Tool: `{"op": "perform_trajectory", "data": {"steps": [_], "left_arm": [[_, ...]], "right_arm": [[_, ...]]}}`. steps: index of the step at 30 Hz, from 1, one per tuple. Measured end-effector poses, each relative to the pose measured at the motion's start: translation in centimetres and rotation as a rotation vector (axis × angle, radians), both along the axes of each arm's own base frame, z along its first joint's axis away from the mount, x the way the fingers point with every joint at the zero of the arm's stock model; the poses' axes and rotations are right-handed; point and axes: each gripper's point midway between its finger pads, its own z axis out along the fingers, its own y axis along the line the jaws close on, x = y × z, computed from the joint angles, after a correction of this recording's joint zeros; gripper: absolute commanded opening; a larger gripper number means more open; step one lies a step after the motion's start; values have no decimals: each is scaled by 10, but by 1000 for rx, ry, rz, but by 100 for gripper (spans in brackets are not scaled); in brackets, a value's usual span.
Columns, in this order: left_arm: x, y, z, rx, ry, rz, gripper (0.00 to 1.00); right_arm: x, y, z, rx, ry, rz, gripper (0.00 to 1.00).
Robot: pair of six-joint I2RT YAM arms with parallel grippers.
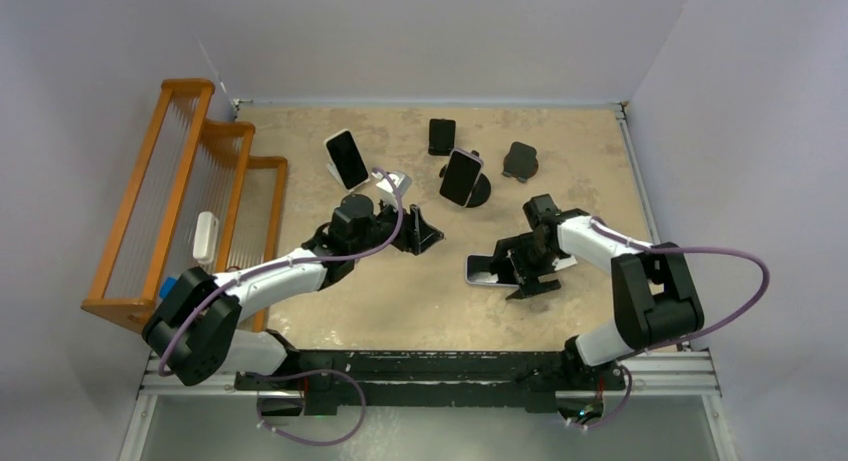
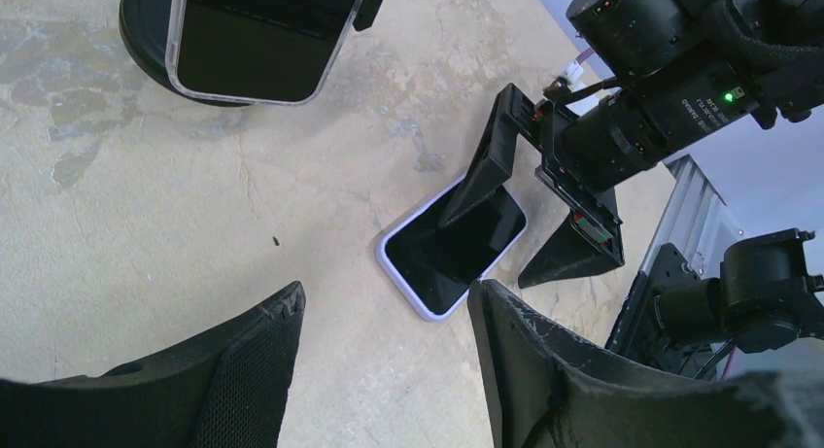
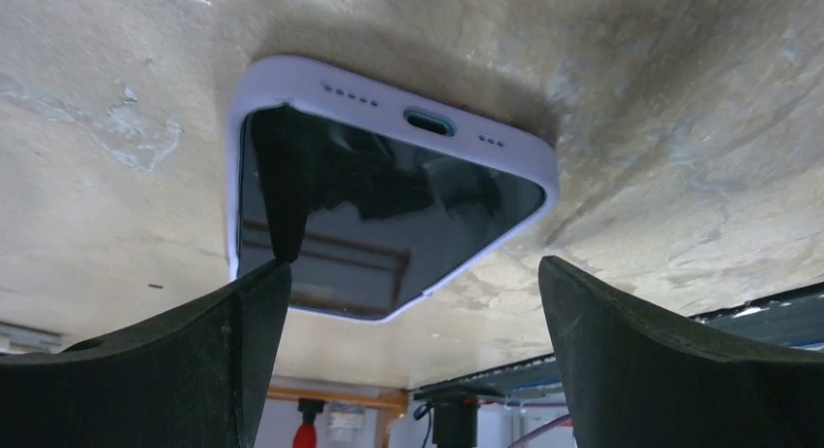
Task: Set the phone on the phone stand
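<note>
**Lilac phone flat on the table, right claw open above it**

From the top: the phone lies flat on the table, dark screen up in a lilac case, far from the empty stand at the back. Beside that one, a loaded stand props up another phone.

Left wrist view: the left gripper is partly spread and holds nothing, short of the phone.

Right wrist view: the right gripper gapes wide, one finger over the phone's screen, the other off its side. I cannot tell if they touch it.

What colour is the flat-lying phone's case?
Pale lilac phone case, clearest in right wrist view.
</note>
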Motion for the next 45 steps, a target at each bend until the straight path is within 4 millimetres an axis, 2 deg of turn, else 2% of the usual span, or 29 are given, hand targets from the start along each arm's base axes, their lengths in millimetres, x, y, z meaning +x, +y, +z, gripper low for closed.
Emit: {"op": "perform_trajectory", "data": {"steps": [5, 12, 14, 19, 22, 29, 36, 45], "left_arm": [[3, 1, -5, 18, -3, 7, 62], [12, -3, -17, 66, -10, 3, 62], [15, -5, -16, 74, -23, -1, 62], [19, -5, -17, 90, -41, -4, 62], [18, -4, -20, 102, -34, -6, 62], [17, -4, -22, 114, -38, -13, 62], [17, -4, -23, 113, -37, -17, 62], [16, -3, -28, 128, -30, -20, 62]], "right_arm": [[2, 5, -1, 25, 22, -52, 99], [14, 1, 1, 4, 1, -89, 99], [22, -1, 7, -10, -34, -93, 99], [50, -5, 34, -13, -166, -127, 99], [54, -7, 35, -5, -177, -152, 99], [27, -1, 8, 38, -50, -160, 99], [19, 0, 0, 56, -6, -193, 99], [20, 3, -7, 82, 22, -213, 99]]}}
